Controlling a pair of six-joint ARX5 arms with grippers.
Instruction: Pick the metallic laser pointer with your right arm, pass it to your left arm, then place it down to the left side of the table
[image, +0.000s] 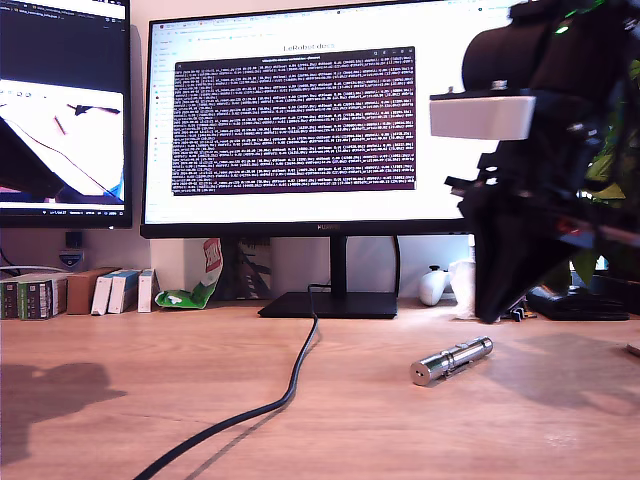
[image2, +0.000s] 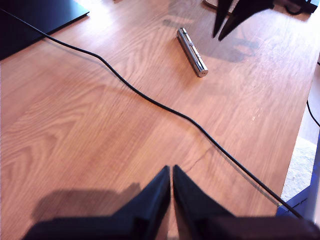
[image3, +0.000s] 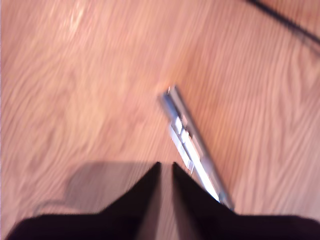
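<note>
— Pointer?
— Flat on the table, toward the far edge, in the exterior view's right half. Flat round end turned to the near edge, clip along the side. Touched by nothing.
— Second gripper?
— Hanging just above the pointer, tips pressed nearly together, only a thin slit between, nothing held. Wrist view blurred, so probably a little to one side of the barrel rather than straight over it. Seen in the exterior view as the big black arm with the pale grey block, tips down behind the pointer.
— First gripper?
— Also clenched and empty, over bare wood well apart from the pointer, with the cable running across between.
— Beyond the far edge?
— Monitor on its stand, small boxes at the exterior view's left.
</note>
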